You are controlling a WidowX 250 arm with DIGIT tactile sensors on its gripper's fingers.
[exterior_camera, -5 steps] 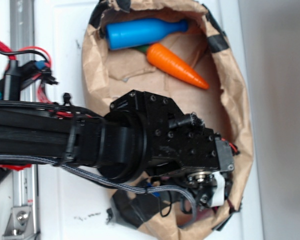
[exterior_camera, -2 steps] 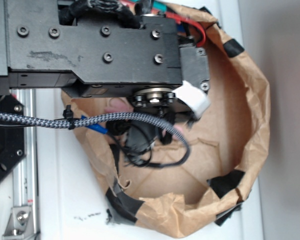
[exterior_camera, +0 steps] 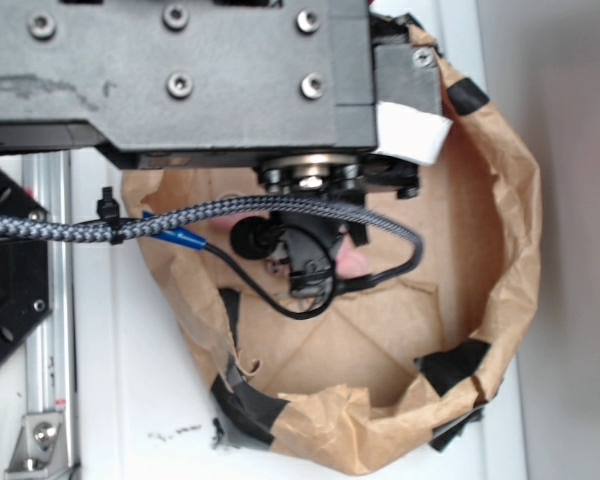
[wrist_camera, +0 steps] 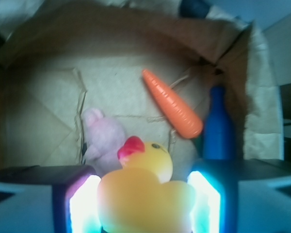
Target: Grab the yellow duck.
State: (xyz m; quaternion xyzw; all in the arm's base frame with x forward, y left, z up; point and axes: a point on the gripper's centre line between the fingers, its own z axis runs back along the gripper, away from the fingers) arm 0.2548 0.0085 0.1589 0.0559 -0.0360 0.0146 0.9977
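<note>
Since the earlier exterior frames, the arm has swung from low across the paper bag up to its top part, and it now looks larger in the picture; the carrot and blue bottle seen a second ago are hidden under it.

From the exterior view, the black arm body covers the upper half of the crumpled brown paper bag (exterior_camera: 500, 250), which sits on the white counter (exterior_camera: 130, 400). A braided cable (exterior_camera: 280, 208) loops below the wrist. A sliver of pink shows beneath the mechanism, but the yellow duck itself is hidden here, and so is the tool's state.

From the wrist view, the yellow duck (wrist_camera: 145, 191) sits right between the two lit fingers (wrist_camera: 85, 206) of the tool (wrist_camera: 144, 208), its red-orange beak up and to the left. The duck's body fills the gap and seems to touch both pads, so the tool looks clamped on it, though I can't be sure how firmly. Behind it lie a pink plush (wrist_camera: 104, 138), an orange carrot (wrist_camera: 172, 109) and a blue bottle (wrist_camera: 218, 126), all on the bag floor.

To do this step well, I'd hold the squeeze steady and gentle, since the rubber body probably gives and could pop out. Lift straight up, keeping clear of the plush just behind, and watch the bag's walls.
</note>
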